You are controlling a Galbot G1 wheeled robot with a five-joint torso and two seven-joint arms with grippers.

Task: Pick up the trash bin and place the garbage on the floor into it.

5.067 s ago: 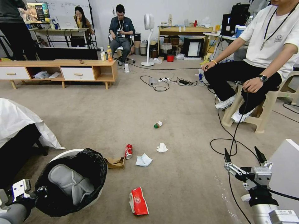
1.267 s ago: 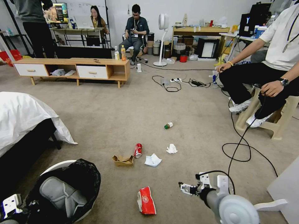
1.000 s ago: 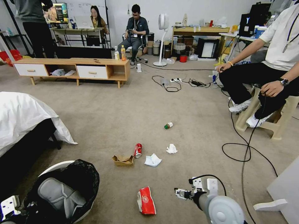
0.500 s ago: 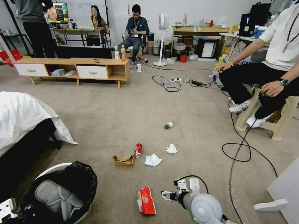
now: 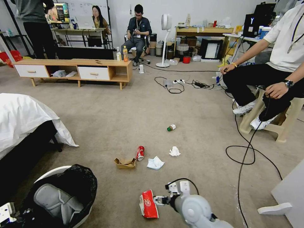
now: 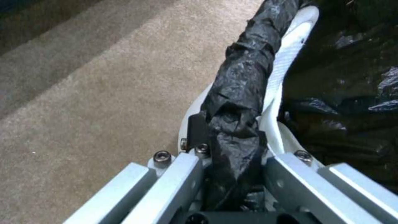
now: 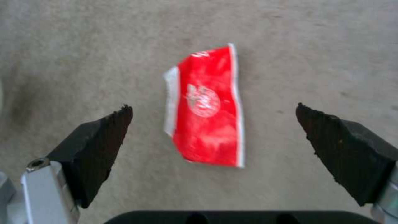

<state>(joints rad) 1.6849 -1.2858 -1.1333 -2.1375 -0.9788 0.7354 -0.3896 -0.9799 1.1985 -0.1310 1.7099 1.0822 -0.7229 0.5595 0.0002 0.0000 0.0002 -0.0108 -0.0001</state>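
The white trash bin (image 5: 60,198) with its black bag hangs at the lower left of the head view. My left gripper (image 6: 232,149) is shut on its bag-wrapped rim (image 6: 286,62). The garbage lies on the beige floor (image 5: 104,120): a red snack wrapper (image 5: 148,204), a red soda can (image 5: 140,153), torn cardboard (image 5: 125,162), two tissues (image 5: 155,163) (image 5: 174,151) and a green-capped bottle (image 5: 171,127). My right gripper (image 5: 158,200) hovers open just right of the wrapper. In the right wrist view the wrapper (image 7: 207,105) lies between the spread fingers (image 7: 104,140), untouched.
A bed with a white sheet (image 5: 22,117) stands at the left. A black cable (image 5: 243,152) loops over the carpet on the right, near a seated person's stool (image 5: 269,123). A white panel (image 5: 288,190) is at the lower right, a wooden cabinet (image 5: 79,69) farther back.
My right arm has swung left and down across the floor until its open gripper reaches the red wrapper. The bin has drifted slightly toward the lower left.
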